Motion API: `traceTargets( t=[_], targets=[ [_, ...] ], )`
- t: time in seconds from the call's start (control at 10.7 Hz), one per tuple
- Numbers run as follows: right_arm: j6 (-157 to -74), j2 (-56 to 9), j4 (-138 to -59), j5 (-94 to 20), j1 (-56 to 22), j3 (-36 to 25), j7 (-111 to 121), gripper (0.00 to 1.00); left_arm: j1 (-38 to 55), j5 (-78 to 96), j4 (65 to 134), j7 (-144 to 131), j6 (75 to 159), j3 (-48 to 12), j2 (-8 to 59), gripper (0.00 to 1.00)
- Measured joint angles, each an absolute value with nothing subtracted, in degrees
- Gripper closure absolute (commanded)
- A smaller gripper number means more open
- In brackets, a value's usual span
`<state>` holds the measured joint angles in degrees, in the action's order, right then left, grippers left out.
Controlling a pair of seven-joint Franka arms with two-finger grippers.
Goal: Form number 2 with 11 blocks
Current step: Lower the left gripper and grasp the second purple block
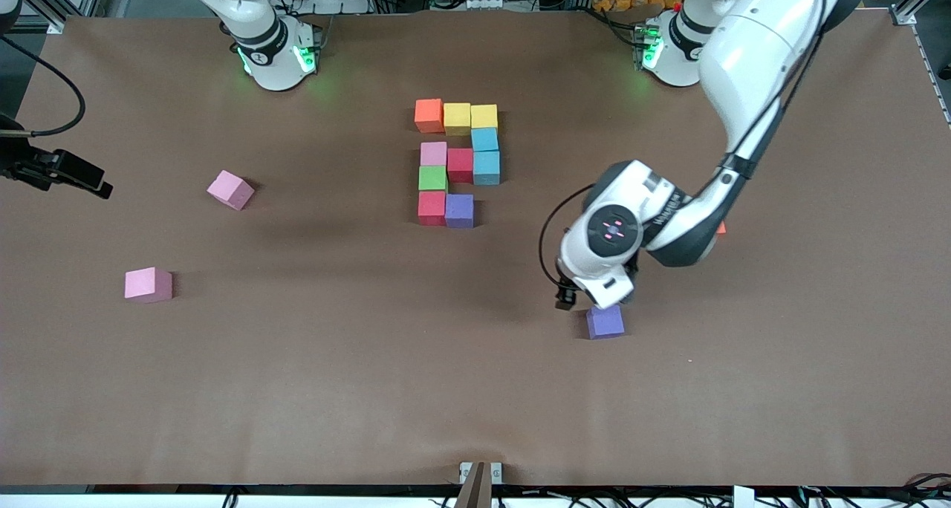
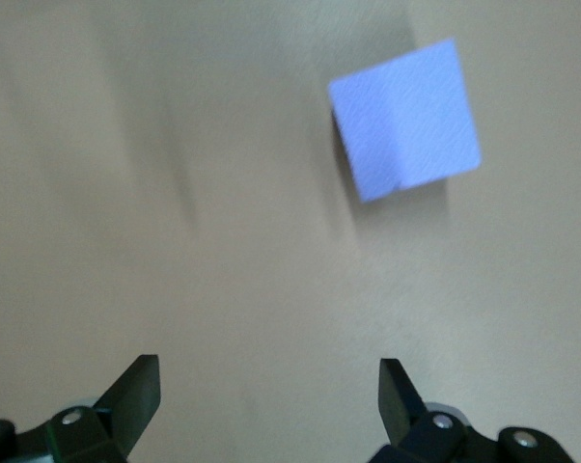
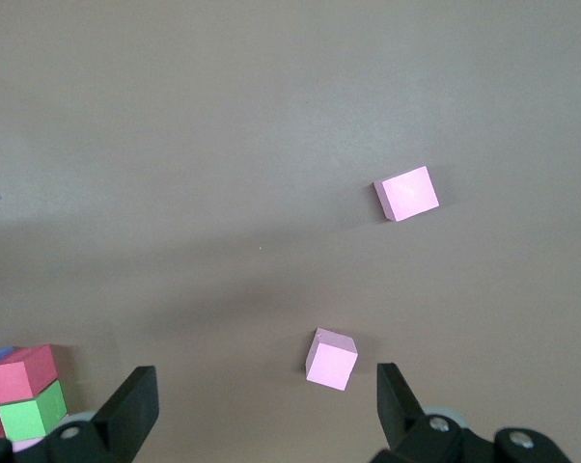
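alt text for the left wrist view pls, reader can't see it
A small matte purple cube sits alone on the plain brown table, seen from above by the left arm's wrist camera. The left pincer hangs over bare table short of the cube, its two dark fingers spread wide open with nothing between them.

The right gripper (image 3: 262,400) hangs over the plain brown table (image 3: 175,145) with its two dark fingers (image 3: 131,400) wide apart and nothing between them. Two small pink matte cubes lie on the table, well apart from each other. One pink cube (image 3: 330,360) sits close to one finger. The second pink cube (image 3: 406,193) lies by itself. At the picture's edge, a red cube (image 3: 22,372) touches a green cube (image 3: 32,413).
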<state>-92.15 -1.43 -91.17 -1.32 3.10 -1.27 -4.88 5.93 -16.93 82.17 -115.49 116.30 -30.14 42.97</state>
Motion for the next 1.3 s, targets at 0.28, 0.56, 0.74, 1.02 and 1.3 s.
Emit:
traceTargets(
  t=[0.28,0.56,0.74,1.02,1.3],
  targets=[
    [-92.2,-1.4,-91.2,-1.3,3.1,-1.3,-4.9,0.0,2.9,-16.9,82.1,-114.6,116.3,-29.6,43.0,0.0],
    [-92.2,-1.4,-91.2,-1.3,3.1,-1.4,-4.9,0.0,-0.8,-17.0,82.2,-113.1,116.3,-29.3,43.0,0.0],
    [-92.1,-1.4,-91.2,-1.3,3.1,-1.5,-4.9,0.0,-1.6,-17.2,82.2,-112.4,116.4,-29.1,43.5,0.0],
    [-92.1,-1.4,-91.2,-1.3,3.0,-1.4,-4.9,0.0,-1.5,-17.2,82.3,-114.6,117.9,-28.8,44.4,0.0],
    [-92.1,-1.5,-91.2,-1.3,3.0,-1.3,-4.9,0.0,-0.7,-17.2,82.3,-119.4,120.6,-27.4,45.3,0.0]
  ],
)
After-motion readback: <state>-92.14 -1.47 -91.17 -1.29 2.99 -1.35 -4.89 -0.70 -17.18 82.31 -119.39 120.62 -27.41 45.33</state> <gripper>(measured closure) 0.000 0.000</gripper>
